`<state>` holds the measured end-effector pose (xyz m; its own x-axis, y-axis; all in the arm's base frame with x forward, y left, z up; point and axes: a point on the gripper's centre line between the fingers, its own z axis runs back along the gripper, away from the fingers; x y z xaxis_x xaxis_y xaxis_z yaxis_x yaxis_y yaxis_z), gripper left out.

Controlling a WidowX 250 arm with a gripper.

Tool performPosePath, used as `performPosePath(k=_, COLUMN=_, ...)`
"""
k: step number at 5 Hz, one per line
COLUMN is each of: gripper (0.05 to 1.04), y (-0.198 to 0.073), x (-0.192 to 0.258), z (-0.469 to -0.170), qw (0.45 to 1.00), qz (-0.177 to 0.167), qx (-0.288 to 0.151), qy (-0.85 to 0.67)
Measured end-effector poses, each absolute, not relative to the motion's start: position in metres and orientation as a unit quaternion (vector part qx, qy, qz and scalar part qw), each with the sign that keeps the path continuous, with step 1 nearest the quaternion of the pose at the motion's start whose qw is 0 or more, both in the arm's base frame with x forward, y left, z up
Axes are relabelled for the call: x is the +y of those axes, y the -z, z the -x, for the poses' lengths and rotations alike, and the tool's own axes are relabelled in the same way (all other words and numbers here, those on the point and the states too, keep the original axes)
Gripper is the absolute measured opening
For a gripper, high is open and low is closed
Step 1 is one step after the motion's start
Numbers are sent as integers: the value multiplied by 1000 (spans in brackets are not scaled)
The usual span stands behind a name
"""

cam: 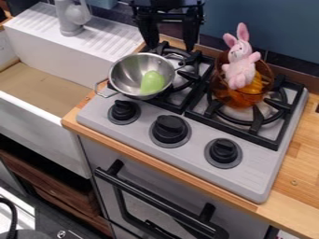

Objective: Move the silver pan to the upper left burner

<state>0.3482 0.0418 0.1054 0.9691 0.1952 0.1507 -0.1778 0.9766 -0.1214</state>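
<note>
Pan (132, 85): found at the left of the stove (134, 122), over the left grate (193, 58), its rim reaching past the stove's left edge. A green toy (152, 83) lies inside. Jaws (170, 49): set wide, nothing between them, hanging above the back of that grate, behind the pan.

Handling, as you should judge it: thin metal, light, stiff and unlikely to dent, but slick. Expect the bowl to swivel if you pinch it off-centre, and the toy to slide or roll if you tip it.

Hold points: you have a wire handle (103, 89) at the front left, toward the sink (53, 88), and another (185, 65) at the back right, nearer the jaws. The back rim beside the latter is advised; straddle the wall, close firmly, and keep the pan level. Lift just enough to clear the bars.
</note>
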Motion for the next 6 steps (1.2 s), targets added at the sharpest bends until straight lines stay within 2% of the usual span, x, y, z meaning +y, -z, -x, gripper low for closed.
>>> performPosePath(k=1, gripper=995, y=-93, x=41, z=-345, qw=993, qz=55, qx=-59, qy=-90)
performPosePath(k=2, gripper=995, y=-89, x=47, z=-340, qw=998, qz=54, qx=-43, qy=9)
performPosePath(k=4, gripper=995, y=-92, x=52, z=-326, qw=981, qz=52, qx=-59, qy=176)
performPosePath(k=5, gripper=995, y=-96, x=56, z=-308, qw=966, qz=39, qx=-83, qy=242)
performPosePath(k=6, gripper=996, y=-90, x=61, z=-298, qw=961, qz=19, qx=-82, qy=262)
